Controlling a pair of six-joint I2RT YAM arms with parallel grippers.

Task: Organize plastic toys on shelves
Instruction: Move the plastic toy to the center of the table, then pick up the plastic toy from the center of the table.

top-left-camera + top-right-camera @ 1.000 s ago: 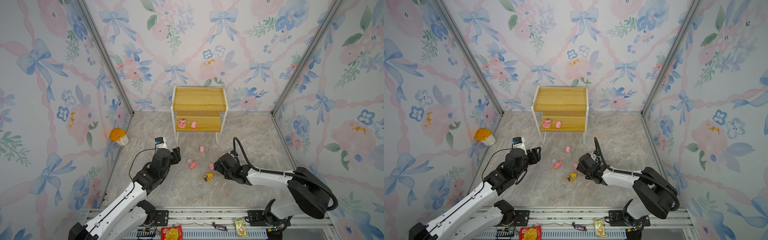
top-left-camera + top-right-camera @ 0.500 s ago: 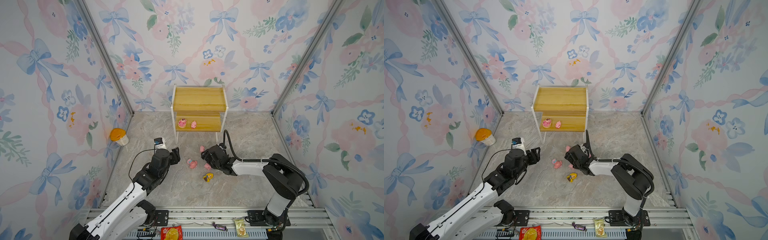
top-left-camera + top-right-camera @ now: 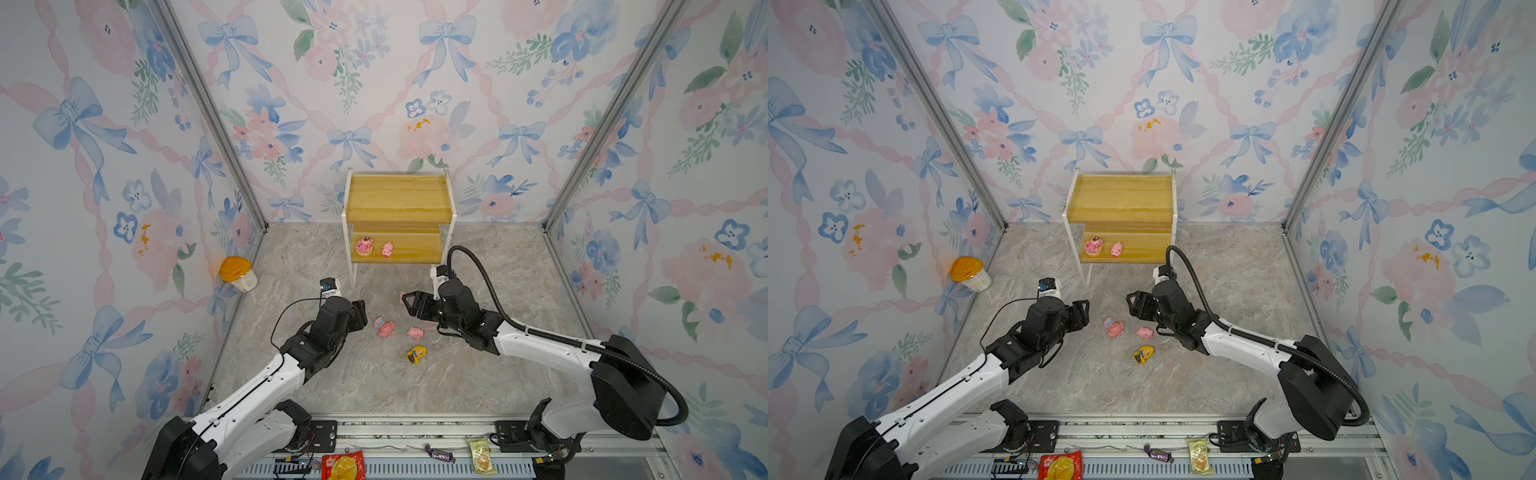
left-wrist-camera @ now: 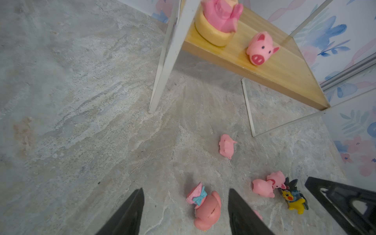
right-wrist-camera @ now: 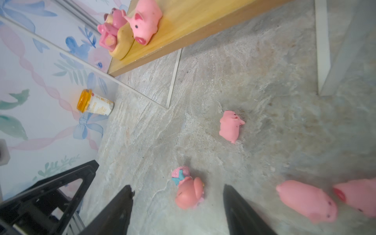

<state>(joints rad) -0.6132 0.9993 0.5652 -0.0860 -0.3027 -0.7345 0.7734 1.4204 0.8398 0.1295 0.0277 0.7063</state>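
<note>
The shelves stand at the back wall. Their lower board holds a pink pig on a round base and a small pink pig. On the floor lie the pink blue-hatted figure, small pigs and a black-and-yellow creature. My left gripper is open, just left of the hatted figure. My right gripper is open, just right of it and above a pig.
An orange-lidded cup stands at the left wall. Snack packets and a wrapped candy lie on the front rail. The shelves' white legs reach the floor just behind the toys.
My right gripper has swung left and back, from beside the creature to a spot nearer the shelves. The left gripper has hardly moved. A small pig near the creature has shifted a little left; the hatted figure and the creature lie where they were.
</note>
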